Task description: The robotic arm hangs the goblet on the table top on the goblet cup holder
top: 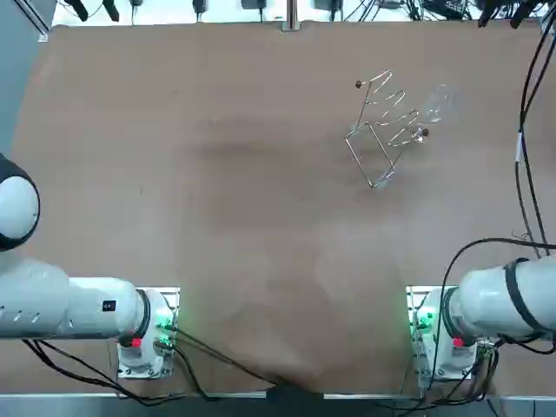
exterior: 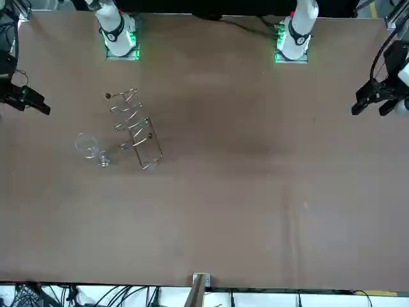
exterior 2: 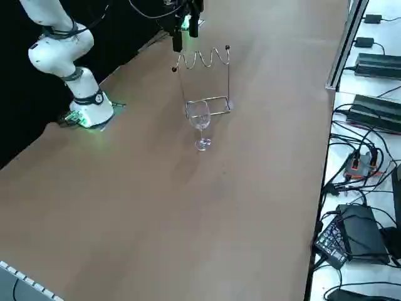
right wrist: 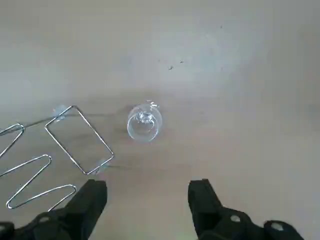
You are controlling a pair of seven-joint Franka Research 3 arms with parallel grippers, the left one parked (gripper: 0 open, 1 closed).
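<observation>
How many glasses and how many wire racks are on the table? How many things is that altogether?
Goblet: 1
Wire goblet holder: 1
Total on the table: 2
The right gripper hangs open above the goblet, holding nothing.

Looking across a broad brown table top [top: 217, 200], matte, softly and evenly lit. Meeting a small metal bracket [top: 291, 19] at the middle of its far edge, and dark cables [top: 524, 113] trailing over the right-hand edge. Finding, just beside the table in the right side view, a white bench [exterior 2: 332, 163] carrying black power bricks [exterior 2: 379, 63] and tangled leads; passing into blackness [exterior 2: 19, 119] on the opposite side.
</observation>
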